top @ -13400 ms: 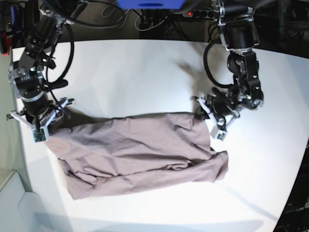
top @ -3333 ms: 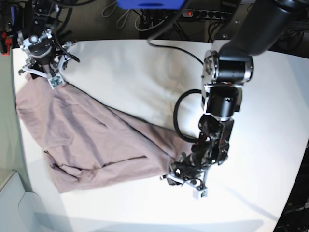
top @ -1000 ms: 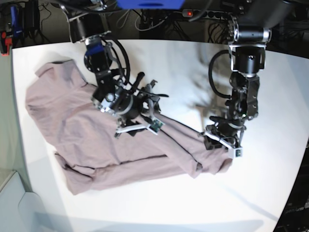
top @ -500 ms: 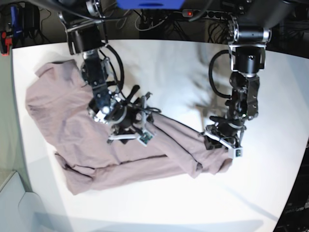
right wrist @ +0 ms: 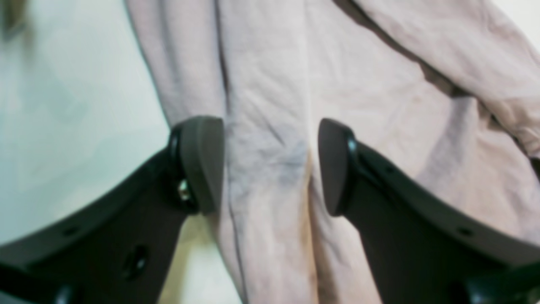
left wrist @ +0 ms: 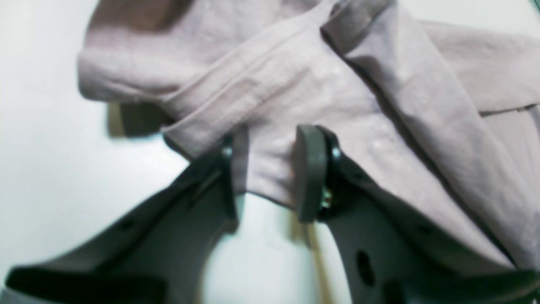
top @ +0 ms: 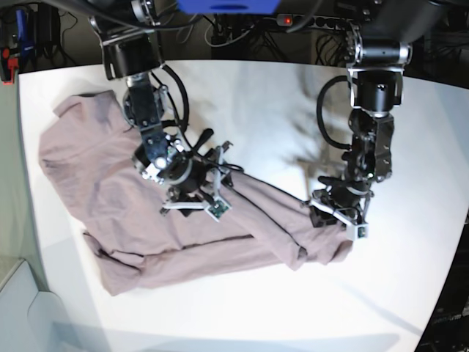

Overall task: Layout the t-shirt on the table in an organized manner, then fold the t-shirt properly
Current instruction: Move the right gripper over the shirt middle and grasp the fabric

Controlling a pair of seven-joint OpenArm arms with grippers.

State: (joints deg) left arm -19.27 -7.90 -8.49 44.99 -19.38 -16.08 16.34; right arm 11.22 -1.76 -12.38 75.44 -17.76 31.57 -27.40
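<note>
The mauve-pink t-shirt (top: 95, 183) lies crumpled and skewed across the white table (top: 278, 103), wide at the left and drawn into a narrow bunch toward the right. My left gripper (top: 337, 220) sits at that bunched right end. In the left wrist view, the left gripper (left wrist: 272, 169) is part open around a hemmed fold of the t-shirt (left wrist: 337, 84). My right gripper (top: 192, 205) hovers low over the middle of the shirt. The right wrist view shows the right gripper (right wrist: 270, 164) open, its pads straddling a wrinkled ridge of the t-shirt (right wrist: 379, 105) without pinching it.
Cables and a power strip (top: 308, 20) run behind the table's far edge. A blue object (top: 227, 6) hangs at the top centre. The table's curved edge falls away at the left and lower right.
My right gripper has moved well down and across from the shirt's left edge to over its middle. The left gripper has moved a little down and across at the bunched end.
</note>
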